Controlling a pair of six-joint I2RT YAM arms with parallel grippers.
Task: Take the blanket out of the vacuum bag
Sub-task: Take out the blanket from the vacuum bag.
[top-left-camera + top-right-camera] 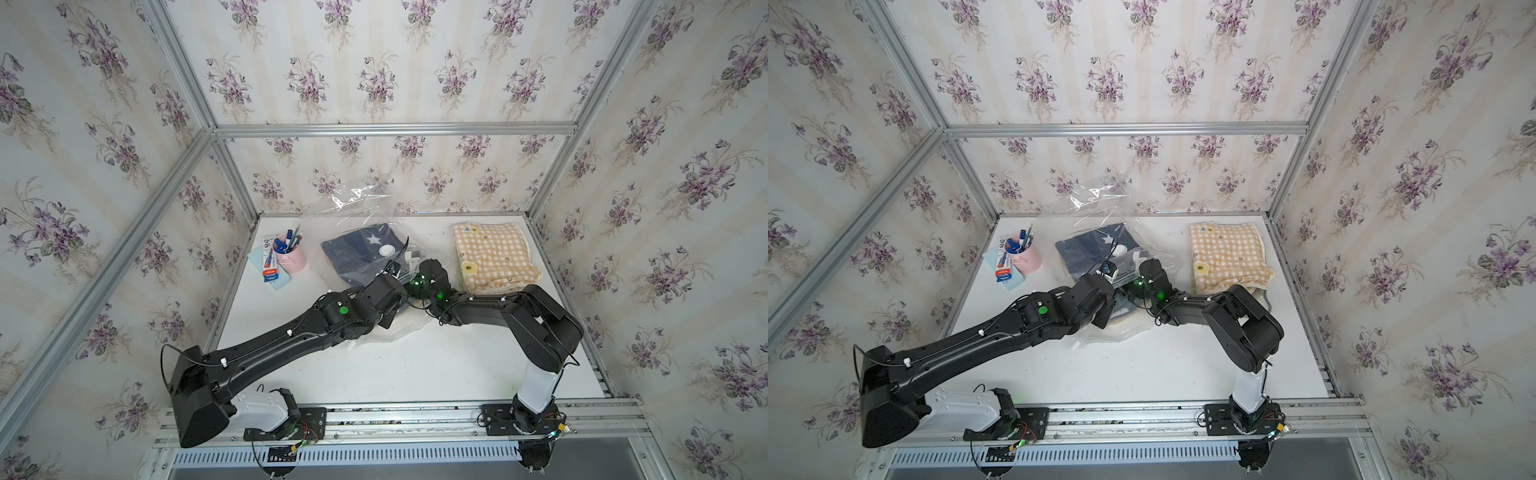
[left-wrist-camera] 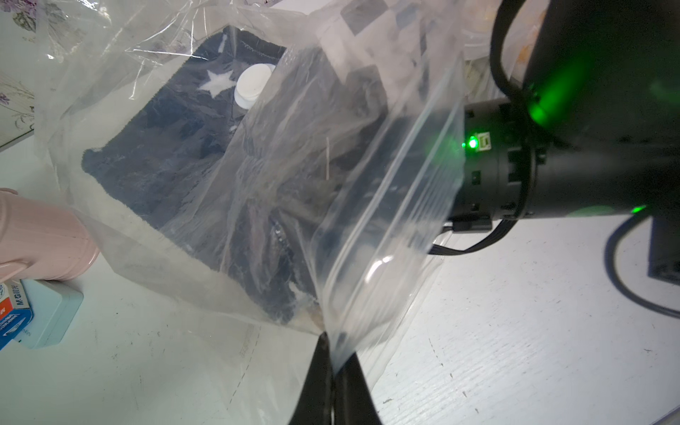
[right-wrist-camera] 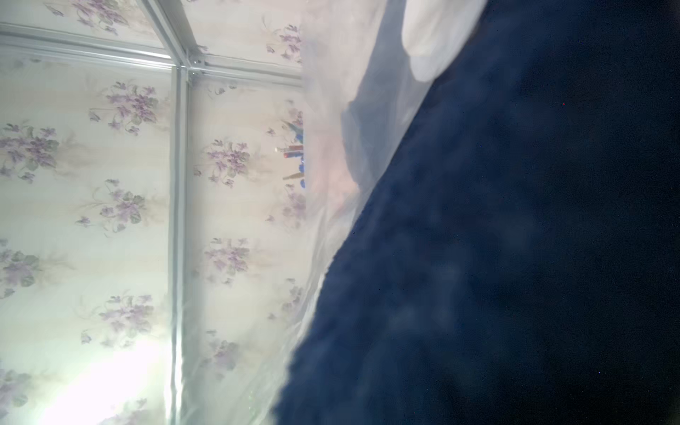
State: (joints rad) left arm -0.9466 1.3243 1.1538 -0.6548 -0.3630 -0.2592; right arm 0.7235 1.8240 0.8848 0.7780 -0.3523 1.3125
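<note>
Vacuum bag [image 1: 357, 195], large, clear, crinkly plastic, lies far-centre on white table [image 1: 415, 365], round white valve disc [image 1: 386, 250] on its face. Folded navy blanket [image 1: 357, 253] with white star sits inside bag. Left gripper [image 2: 333, 353] at bag's near zip-seal edge, jaws pinched tight on plastic. Right gripper [image 1: 409, 262] reaches into bag mouth from right, jaws closed; whether on blanket fabric, cannot tell. Right wrist view mostly navy pile. Pink cup of pens [image 1: 291, 257] left of bag; folded yellow-white checked cloth [image 1: 494, 257] right.
</note>
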